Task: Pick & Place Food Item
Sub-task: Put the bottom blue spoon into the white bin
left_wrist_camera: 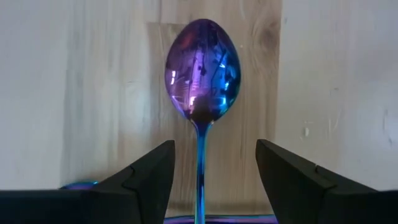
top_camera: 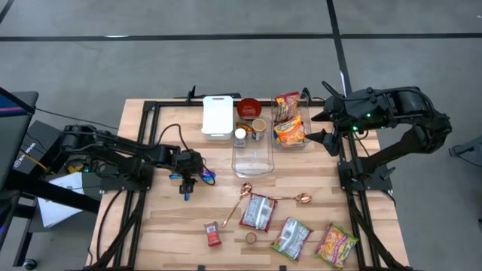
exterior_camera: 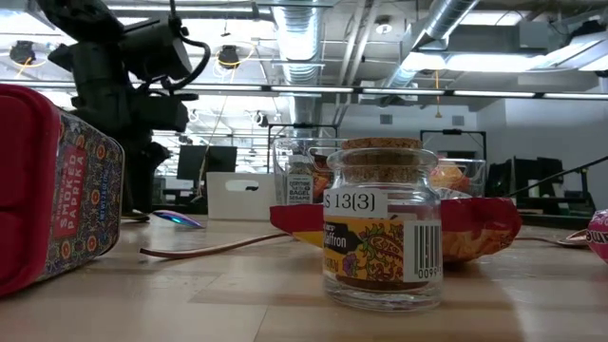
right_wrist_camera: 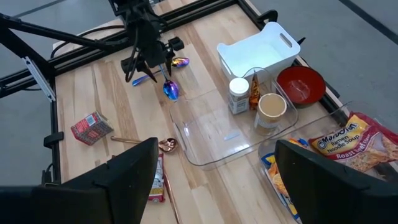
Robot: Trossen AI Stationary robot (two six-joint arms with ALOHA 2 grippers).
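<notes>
The iridescent blue-purple spoon (left_wrist_camera: pixel 202 81) lies on the bare wood of the table (top_camera: pixel 151 226) at its left side, under the left gripper (top_camera: pixel 188 178). In the left wrist view its long axis runs straight out from between the two dark fingers (left_wrist_camera: pixel 143 180), bowl end pointing away from the wrist, handle passing back between them. The fingers stand apart on either side of the thin handle without touching it (no grip shows). From the right wrist view the bowl points toward the clear plastic tray (right_wrist_camera: pixel 217 134), which sits near it toward the table's middle.

Inside that tray's far end stand a white-capped spice bottle (right_wrist_camera: pixel 239 95) and a small cork-lidded jar (right_wrist_camera: pixel 271 111); behind them are a white bin (right_wrist_camera: pixel 258 53) and a red bowl (right_wrist_camera: pixel 300 85). The right gripper (top_camera: pixel 325 124) hangs over the right rear edge with its fingers spread wide, above a packet reading "Maruchan Ramen Noodle Soup" (right_wrist_camera: pixel 345 143).

In the low view a red tin (exterior_camera: pixel 52 185) reads "Smoked Paprika", and a glass jar (exterior_camera: pixel 382 237) is marked "13(3)" and "Saffron"
</notes>
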